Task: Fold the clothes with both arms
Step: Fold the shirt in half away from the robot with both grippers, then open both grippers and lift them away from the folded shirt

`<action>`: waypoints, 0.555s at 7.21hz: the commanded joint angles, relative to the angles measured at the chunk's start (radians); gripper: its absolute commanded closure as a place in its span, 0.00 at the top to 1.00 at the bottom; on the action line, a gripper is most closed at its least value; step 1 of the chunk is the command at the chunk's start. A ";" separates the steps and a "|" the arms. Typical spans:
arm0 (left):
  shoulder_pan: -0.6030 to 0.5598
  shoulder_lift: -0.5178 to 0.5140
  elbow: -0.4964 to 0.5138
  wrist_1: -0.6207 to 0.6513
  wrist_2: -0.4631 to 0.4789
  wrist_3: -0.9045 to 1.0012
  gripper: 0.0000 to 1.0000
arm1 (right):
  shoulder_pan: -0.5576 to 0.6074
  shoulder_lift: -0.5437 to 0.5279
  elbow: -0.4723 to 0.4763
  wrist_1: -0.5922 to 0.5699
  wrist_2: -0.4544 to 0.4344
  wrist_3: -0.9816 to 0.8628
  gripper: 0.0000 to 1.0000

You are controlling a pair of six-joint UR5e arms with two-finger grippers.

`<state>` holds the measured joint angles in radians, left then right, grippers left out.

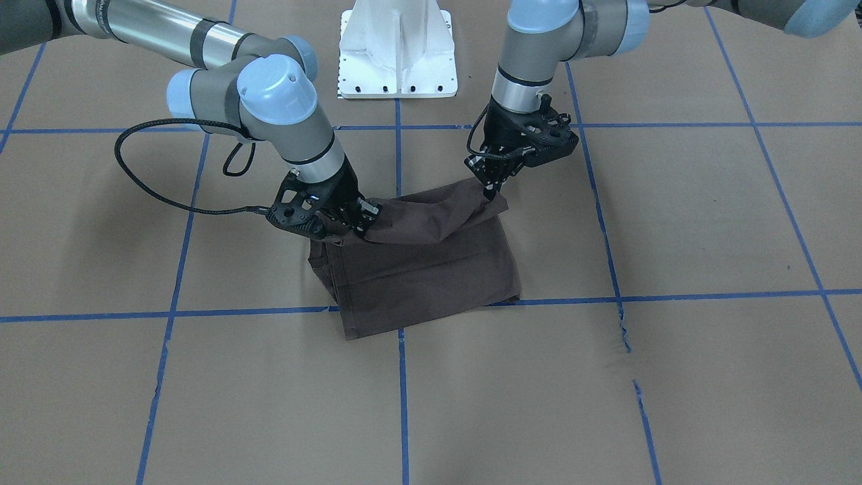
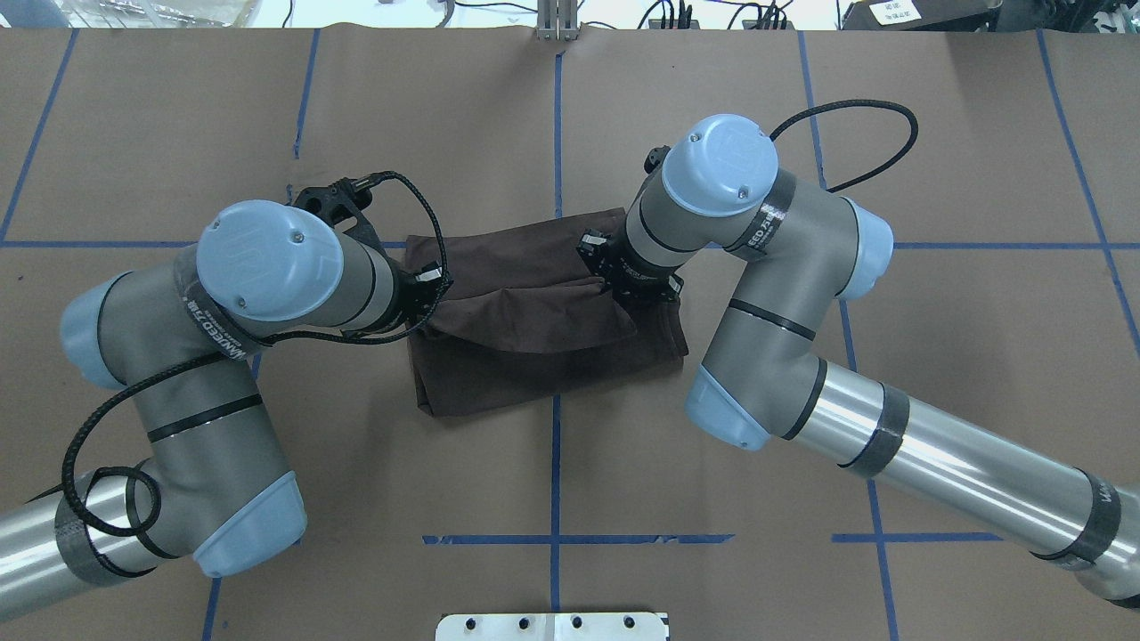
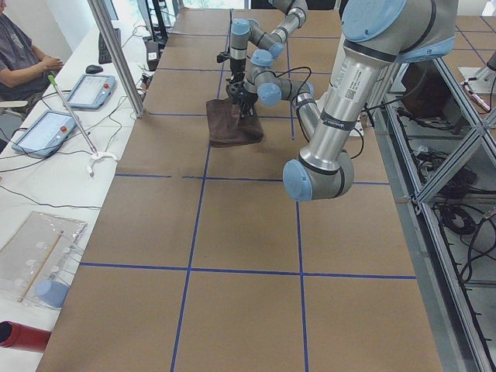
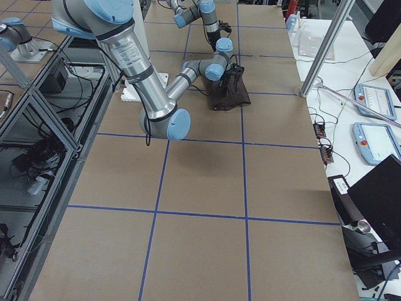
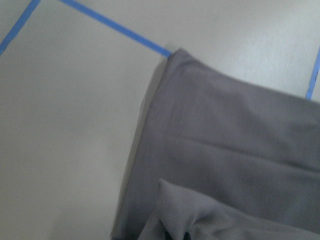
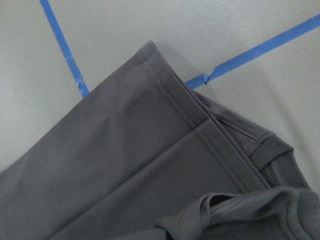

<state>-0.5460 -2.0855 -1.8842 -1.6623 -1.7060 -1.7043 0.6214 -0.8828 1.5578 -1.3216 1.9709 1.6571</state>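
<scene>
The shirt lies mid-table, folded to a rough rectangle. Its near edge crosses a blue tape line. Lower layers lie flat on the brown paper. The robot-side edge is lifted: a top flap hangs between the two arms and sags in the middle. At one end the right gripper is clamped on bunched cloth. At the other corner the left gripper pinches the flap, fingers pointing down. Both sit over the shirt's robot-side corners. Wrist views show a stitched hem and stacked layers underneath. Farthest back stands the white pedestal.
</scene>
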 commanded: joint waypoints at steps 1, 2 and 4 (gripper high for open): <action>-0.034 -0.030 0.069 -0.036 0.000 0.000 0.00 | 0.030 0.025 -0.036 0.001 0.000 0.006 0.00; -0.090 -0.088 0.153 -0.039 0.000 0.002 0.36 | 0.062 0.078 -0.120 0.001 0.002 0.004 0.34; -0.237 -0.204 0.409 -0.184 -0.013 0.169 1.00 | 0.163 0.325 -0.490 0.007 0.043 -0.137 1.00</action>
<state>-0.6942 -2.2274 -1.6195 -1.7648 -1.7098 -1.6276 0.7222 -0.6969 1.2817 -1.3179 1.9836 1.6141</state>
